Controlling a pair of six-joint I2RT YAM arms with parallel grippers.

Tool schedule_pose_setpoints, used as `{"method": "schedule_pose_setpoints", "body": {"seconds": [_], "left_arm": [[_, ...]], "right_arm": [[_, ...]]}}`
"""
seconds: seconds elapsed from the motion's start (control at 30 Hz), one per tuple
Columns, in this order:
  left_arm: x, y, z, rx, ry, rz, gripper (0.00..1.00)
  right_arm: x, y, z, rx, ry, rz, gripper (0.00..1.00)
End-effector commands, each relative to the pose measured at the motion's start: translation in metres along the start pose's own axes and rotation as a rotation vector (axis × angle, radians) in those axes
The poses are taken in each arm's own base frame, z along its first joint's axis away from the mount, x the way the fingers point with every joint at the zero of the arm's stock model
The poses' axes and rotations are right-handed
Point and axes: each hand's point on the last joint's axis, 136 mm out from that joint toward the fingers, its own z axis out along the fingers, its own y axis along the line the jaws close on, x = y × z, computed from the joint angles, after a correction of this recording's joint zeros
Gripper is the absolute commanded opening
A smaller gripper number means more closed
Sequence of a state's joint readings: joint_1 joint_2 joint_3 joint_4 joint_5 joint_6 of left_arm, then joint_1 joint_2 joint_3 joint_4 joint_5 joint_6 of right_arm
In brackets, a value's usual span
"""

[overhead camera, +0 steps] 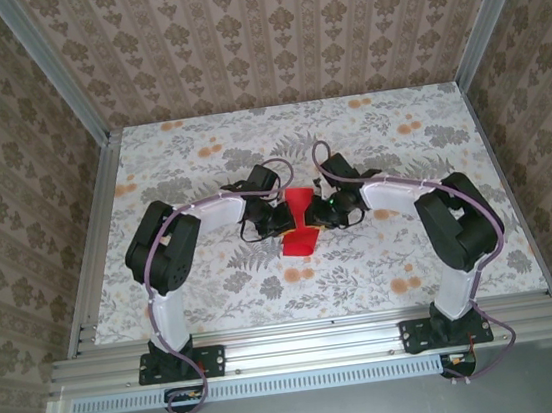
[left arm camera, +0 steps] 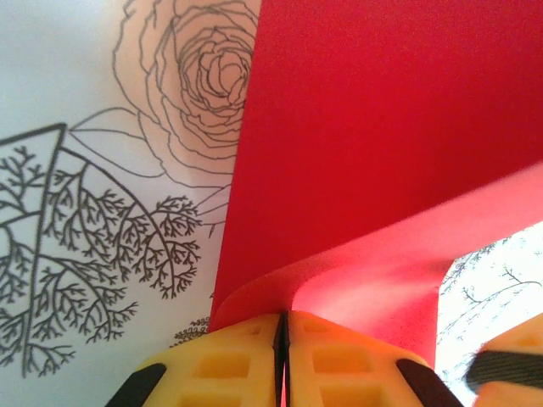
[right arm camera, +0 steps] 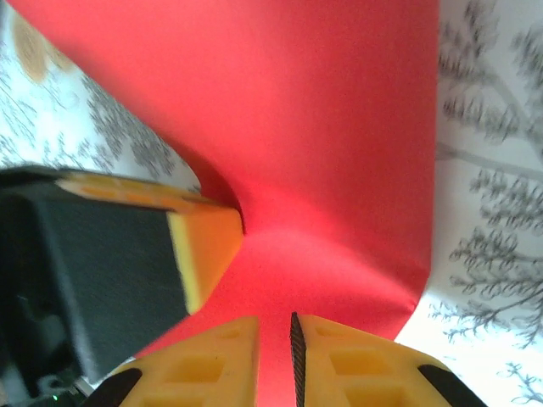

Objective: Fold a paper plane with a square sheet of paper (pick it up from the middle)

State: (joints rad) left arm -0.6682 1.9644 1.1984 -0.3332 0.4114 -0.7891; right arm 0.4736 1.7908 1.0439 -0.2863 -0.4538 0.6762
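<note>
The square sheet of paper (overhead camera: 300,222) is bright red and pinched at its middle, so it flares out towards the far side and the near side like an hourglass. My left gripper (overhead camera: 282,218) is shut on its left side; in the left wrist view the yellow fingers (left arm camera: 284,315) meet on the curled red paper (left arm camera: 373,153). My right gripper (overhead camera: 319,211) is over its right side, not holding it, its jaws (right arm camera: 274,318) nearly together with the red paper (right arm camera: 314,136) lying beyond them. The left gripper's fingertip (right arm camera: 204,246) presses into the paper there. A paper plane is out of view.
The floral table (overhead camera: 399,141) spreads out on all sides of the paper. Wallpapered walls close it in at the back and both sides. An aluminium rail (overhead camera: 303,342) carries the arm bases along the near edge.
</note>
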Motion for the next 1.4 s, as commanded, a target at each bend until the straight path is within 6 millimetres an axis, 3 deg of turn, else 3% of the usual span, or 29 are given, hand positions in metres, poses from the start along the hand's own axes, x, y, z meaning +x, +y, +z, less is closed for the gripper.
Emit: {"method": "schedule_pose_setpoints", "body": {"seconds": [0.0, 0.2, 0.3, 0.4, 0.53, 0.9, 1.03, 1.17, 1.27, 1.37], "left_arm": [[0.031, 0.053, 0.027, -0.19, 0.099, -0.047, 0.12], [0.033, 0.054, 0.027, -0.197, 0.099, -0.047, 0.12], [0.033, 0.055, 0.028, -0.199, 0.099, -0.048, 0.12], [0.032, 0.054, 0.027, -0.2, 0.096, -0.05, 0.11], [0.032, 0.054, 0.028, -0.199, 0.094, -0.05, 0.12], [0.032, 0.053, 0.027, -0.2, 0.094, -0.047, 0.11], [0.032, 0.053, 0.027, -0.2, 0.094, -0.044, 0.11], [0.033, 0.053, 0.027, -0.2, 0.097, -0.045, 0.11], [0.032, 0.052, 0.027, -0.197, 0.096, -0.043, 0.11], [0.032, 0.051, 0.027, -0.194, 0.095, -0.044, 0.11]], "right_arm": [[0.02, -0.006, 0.01, -0.021, 0.057, 0.041, 0.2], [0.035, -0.029, 0.016, 0.048, 0.087, 0.056, 0.2], [0.036, -0.04, 0.009, 0.129, 0.086, 0.05, 0.2], [0.035, -0.018, -0.002, 0.083, 0.06, 0.011, 0.2], [0.046, 0.006, 0.001, 0.015, 0.075, -0.018, 0.2], [0.074, -0.028, 0.022, 0.047, 0.123, 0.057, 0.2], [0.068, -0.008, 0.009, -0.016, 0.11, 0.05, 0.2], [0.045, 0.013, -0.011, -0.065, 0.025, 0.019, 0.21], [0.042, 0.005, -0.006, -0.043, 0.018, 0.022, 0.21], [0.055, -0.011, 0.008, -0.024, 0.068, 0.048, 0.2]]}}
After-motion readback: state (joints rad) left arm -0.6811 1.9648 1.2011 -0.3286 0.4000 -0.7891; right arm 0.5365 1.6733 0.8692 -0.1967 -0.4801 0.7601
